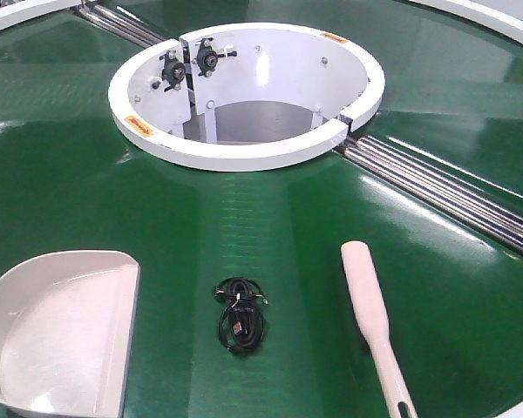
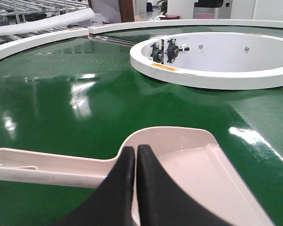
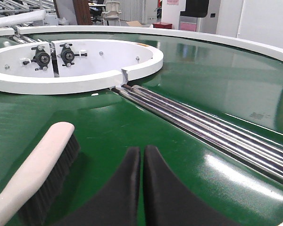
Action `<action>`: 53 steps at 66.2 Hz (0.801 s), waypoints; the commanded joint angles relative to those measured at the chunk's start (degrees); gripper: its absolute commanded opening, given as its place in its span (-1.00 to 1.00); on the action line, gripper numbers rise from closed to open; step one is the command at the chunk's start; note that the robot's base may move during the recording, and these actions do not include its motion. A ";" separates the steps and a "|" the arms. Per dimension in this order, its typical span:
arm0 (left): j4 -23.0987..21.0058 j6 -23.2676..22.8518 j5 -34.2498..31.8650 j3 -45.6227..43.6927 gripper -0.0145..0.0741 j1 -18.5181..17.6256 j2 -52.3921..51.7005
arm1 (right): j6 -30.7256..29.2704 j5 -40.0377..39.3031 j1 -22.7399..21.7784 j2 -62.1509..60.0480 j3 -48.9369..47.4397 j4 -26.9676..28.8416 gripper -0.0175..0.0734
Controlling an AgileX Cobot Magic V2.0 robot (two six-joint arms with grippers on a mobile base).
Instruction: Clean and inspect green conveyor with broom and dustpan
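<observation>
Left end effector (image 2: 135, 150) has its two black fingers pressed together with nothing between them. It hangs over the dustpan (image 2: 193, 165), about where the handle joins the scoop; whether it touches the plastic cannot be told. The right end effector (image 3: 142, 150) is likewise pressed together and empty, poised over bare green surface just to the right of the broom (image 3: 33, 174).

From the front view, neither end effector shows. The dustpan (image 1: 61, 331) lies on the glossy green table (image 1: 261, 226) at the near left, its rounded back to the left and its flat front lip facing right. In the left wrist view its handle runs off to the left. The broom (image 1: 366, 296) lies at the near right, well apart from the dustpan. Its rounded paddle end points away toward the middle of the table, and its slim slotted handle runs to the near edge. Dark bristles show beneath its pale back in the right wrist view.

Between the two, touching neither, lies a small coiled black cord (image 1: 240, 318). Farther back stands the white ring (image 1: 244, 157) at the table's centre, with two black bearings (image 1: 174, 71) on its inner wall. Silver rollers (image 1: 444, 196) run from the ring out to the right.
</observation>
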 commanded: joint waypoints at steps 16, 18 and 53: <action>-0.09 -0.45 -4.06 1.32 -0.72 0.00 -0.82 | -0.18 -4.42 -0.33 -0.53 0.70 -0.63 -0.63; -0.09 -0.45 -4.13 1.32 -0.73 0.00 -0.82 | -0.18 -4.42 -0.33 -0.53 0.70 -0.63 -0.63; -10.69 -0.50 -28.03 0.70 -0.73 0.00 -0.82 | 1.81 -22.10 -0.48 -0.29 -3.64 0.03 -0.63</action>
